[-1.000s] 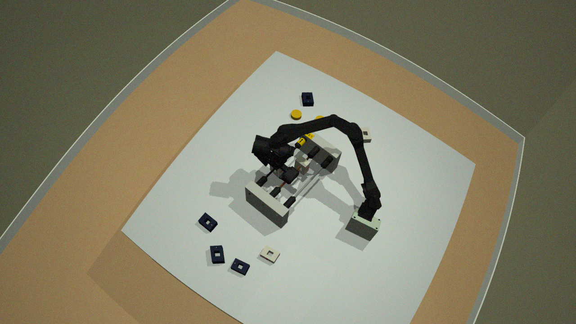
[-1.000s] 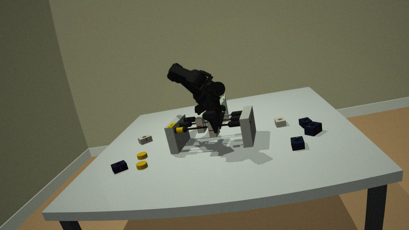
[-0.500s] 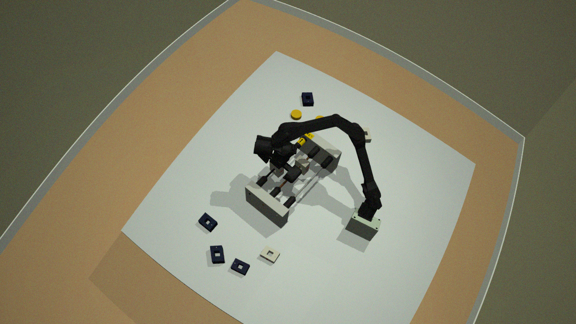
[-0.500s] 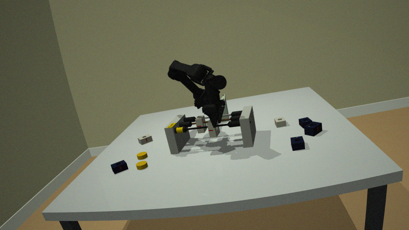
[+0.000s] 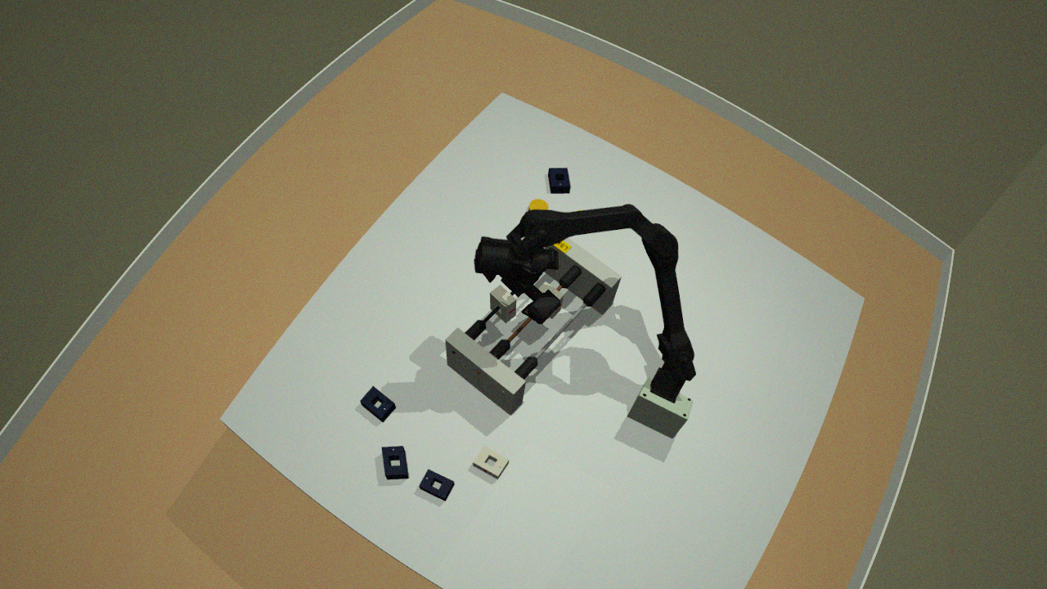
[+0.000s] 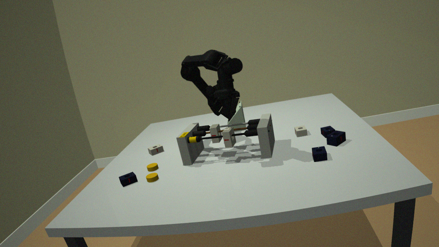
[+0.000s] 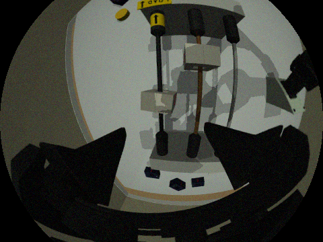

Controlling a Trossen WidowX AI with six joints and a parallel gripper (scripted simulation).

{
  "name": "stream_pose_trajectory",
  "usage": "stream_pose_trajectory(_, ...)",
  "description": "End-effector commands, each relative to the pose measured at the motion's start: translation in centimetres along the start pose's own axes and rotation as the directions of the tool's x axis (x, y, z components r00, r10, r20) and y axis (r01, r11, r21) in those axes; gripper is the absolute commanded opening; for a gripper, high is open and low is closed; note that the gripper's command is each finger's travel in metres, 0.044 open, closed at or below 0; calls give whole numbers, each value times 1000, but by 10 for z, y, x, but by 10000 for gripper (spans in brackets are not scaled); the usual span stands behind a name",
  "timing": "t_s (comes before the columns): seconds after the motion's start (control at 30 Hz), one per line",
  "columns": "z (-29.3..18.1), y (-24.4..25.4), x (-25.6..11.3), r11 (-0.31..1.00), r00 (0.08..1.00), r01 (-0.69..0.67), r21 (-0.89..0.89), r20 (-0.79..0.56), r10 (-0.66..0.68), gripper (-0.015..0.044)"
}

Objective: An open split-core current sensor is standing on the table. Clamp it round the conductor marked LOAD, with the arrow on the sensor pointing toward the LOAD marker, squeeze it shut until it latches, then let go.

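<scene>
A pale grey sensor (image 5: 502,301) (image 6: 228,138) (image 7: 157,101) sits around the black LOAD conductor (image 6: 211,138) (image 7: 159,64), which has a yellow sleeve at one end. Its halves look closed together; the latch is too small to make out. Its red arrow (image 6: 226,140) points toward the end block with the yellow LOAD marker (image 5: 562,246) (image 6: 184,134) (image 7: 155,4). My gripper (image 6: 224,117) (image 7: 166,129) is open and empty, above the conductors and clear of the sensor, with its fingertips wide apart.
Another pale sensor (image 6: 215,133) (image 7: 202,56) sits on the copper conductor beside it. Grey end blocks (image 5: 483,370) (image 6: 266,135) hold three conductors. Dark blue sensors (image 6: 128,179) (image 6: 319,154), pale sensors (image 6: 155,150) (image 6: 300,131) and two yellow discs (image 6: 152,167) (image 6: 152,177) lie around the rack.
</scene>
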State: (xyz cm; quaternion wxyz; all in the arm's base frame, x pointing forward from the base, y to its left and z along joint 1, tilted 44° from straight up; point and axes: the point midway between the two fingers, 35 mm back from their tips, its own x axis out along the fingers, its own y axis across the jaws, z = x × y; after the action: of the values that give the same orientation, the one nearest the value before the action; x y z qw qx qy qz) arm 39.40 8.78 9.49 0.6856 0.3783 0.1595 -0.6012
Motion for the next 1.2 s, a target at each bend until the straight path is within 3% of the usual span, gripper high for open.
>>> stream_pose_trajectory(0.0, 1, 1, -1, 1000, 1000, -4, 4, 4, 4, 440)
stream_pose_trajectory(1.07, 1, 1, -1, 1000, 1000, -4, 4, 4, 4, 440)
stream_pose_trajectory(1.17, 7, -1, 0, 995, 999, 9, -102, -38, -13, 440)
